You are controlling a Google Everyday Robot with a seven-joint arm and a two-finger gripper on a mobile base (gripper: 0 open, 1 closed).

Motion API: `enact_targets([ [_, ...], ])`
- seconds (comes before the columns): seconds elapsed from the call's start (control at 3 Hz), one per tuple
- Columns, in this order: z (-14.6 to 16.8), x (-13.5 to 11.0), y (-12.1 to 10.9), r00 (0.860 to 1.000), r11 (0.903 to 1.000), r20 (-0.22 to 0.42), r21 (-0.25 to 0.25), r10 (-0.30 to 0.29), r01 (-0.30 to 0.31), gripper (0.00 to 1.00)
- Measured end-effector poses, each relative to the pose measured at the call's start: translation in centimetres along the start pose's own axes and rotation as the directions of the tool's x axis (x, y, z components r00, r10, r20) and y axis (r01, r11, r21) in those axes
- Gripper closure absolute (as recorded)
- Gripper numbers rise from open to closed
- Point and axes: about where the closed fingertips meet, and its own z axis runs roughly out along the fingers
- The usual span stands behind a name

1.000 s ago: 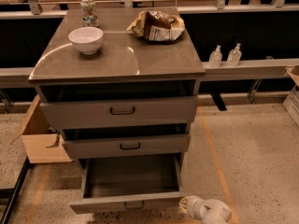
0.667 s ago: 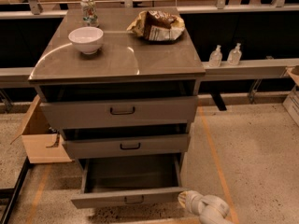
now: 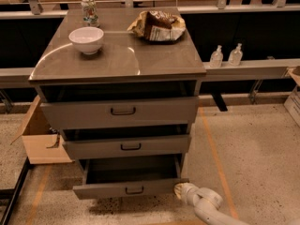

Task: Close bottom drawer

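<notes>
The bottom drawer (image 3: 129, 189) is the lowest of the grey cabinet's three drawers, with a slim grey front and a small black bar handle (image 3: 134, 190). It stands partly pulled out and its shallow tray (image 3: 133, 168) looks empty. The gripper (image 3: 179, 191) sits on a white arm (image 3: 206, 205) coming from the lower right, and touches the right end of the drawer's front panel. The middle drawer (image 3: 126, 146) and the top drawer (image 3: 119, 111) are each slightly open.
On the cabinet top (image 3: 117, 55) are a white bowl (image 3: 86, 40), a chip bag (image 3: 158, 26) and a drink can (image 3: 89, 11). An open cardboard box (image 3: 40, 135) stands at the left. Two bottles (image 3: 225, 56) stand on a ledge at the right.
The bottom drawer has slid inward toward the cabinet. The gripper has moved forward with the drawer's front, staying against its right end.
</notes>
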Motion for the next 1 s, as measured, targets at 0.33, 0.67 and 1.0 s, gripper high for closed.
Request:
enact_targets([
  [0.33, 1.9, -0.3, -1.5, 0.999, 0.9994, 0.004, 0.014, -0.032, 0.032, 1.00],
  [0.67, 3.6, 0.2, -2.8, 0.997, 0.9972, -0.019, 0.013, -0.073, 0.073, 1.00],
  [1.0, 4.9, 0.7, -4.2, 0.991, 0.9915, -0.047, 0.006, -0.129, 0.130, 1.00],
])
